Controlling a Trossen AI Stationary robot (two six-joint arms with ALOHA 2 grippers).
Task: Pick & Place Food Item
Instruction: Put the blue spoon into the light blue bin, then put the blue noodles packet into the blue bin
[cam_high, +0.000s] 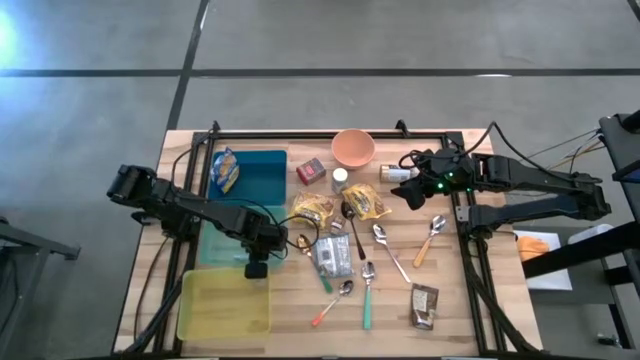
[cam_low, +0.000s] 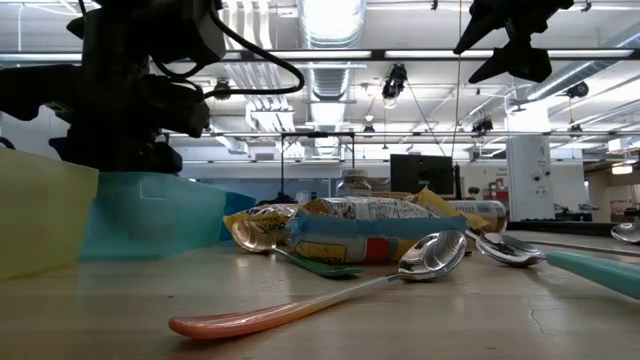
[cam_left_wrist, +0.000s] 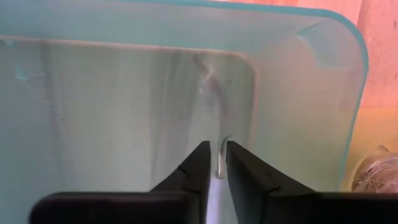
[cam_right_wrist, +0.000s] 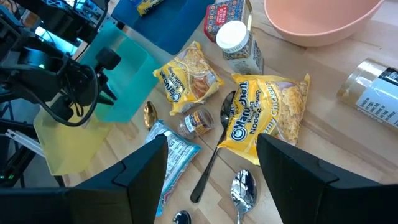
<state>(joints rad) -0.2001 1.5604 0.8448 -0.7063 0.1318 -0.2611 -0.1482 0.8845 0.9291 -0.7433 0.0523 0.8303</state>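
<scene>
Blue bin (cam_high: 262, 180) at the table's left side holds one snack packet (cam_high: 226, 170) in its far corner. I see the left gripper (cam_left_wrist: 216, 163) over the teal bin's near end, fingers nearly together, gripping nothing. The yellow bin (cam_high: 225, 305) sits beside the teal one. The right gripper (cam_right_wrist: 211, 162) hovers parted and unloaded near the pink bowl (cam_high: 353, 148).
</scene>
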